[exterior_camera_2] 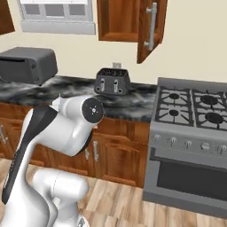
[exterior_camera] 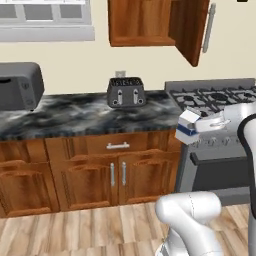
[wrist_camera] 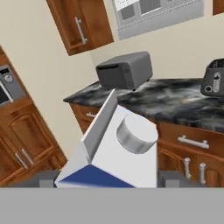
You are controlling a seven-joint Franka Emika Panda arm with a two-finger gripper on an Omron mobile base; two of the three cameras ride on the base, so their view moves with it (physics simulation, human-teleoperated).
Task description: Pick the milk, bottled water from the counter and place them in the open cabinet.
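My gripper (exterior_camera: 199, 124) is shut on the milk (exterior_camera: 188, 126), a white gable-top carton with a dark blue band, tilted in the air in front of the stove's left edge, off the counter (exterior_camera: 75, 114). In the hand view the milk (wrist_camera: 118, 148) is close up with its round cap facing the camera, and the dark fingertips (wrist_camera: 171, 179) flank it. The open cabinet (exterior_camera: 140, 22) hangs on the wall above, its door (exterior_camera: 192, 30) swung out to the right; in the right base view the open cabinet (exterior_camera_2: 117, 20) is at the top. The bottled water is out of view.
A dark toaster (exterior_camera: 126, 92) stands at the back of the counter below the cabinet. A grey toaster oven (exterior_camera: 20, 85) sits at the far left. The gas stove (exterior_camera: 215, 95) adjoins the counter on the right. Wooden base cabinets (exterior_camera: 117, 172) with silver handles run underneath.
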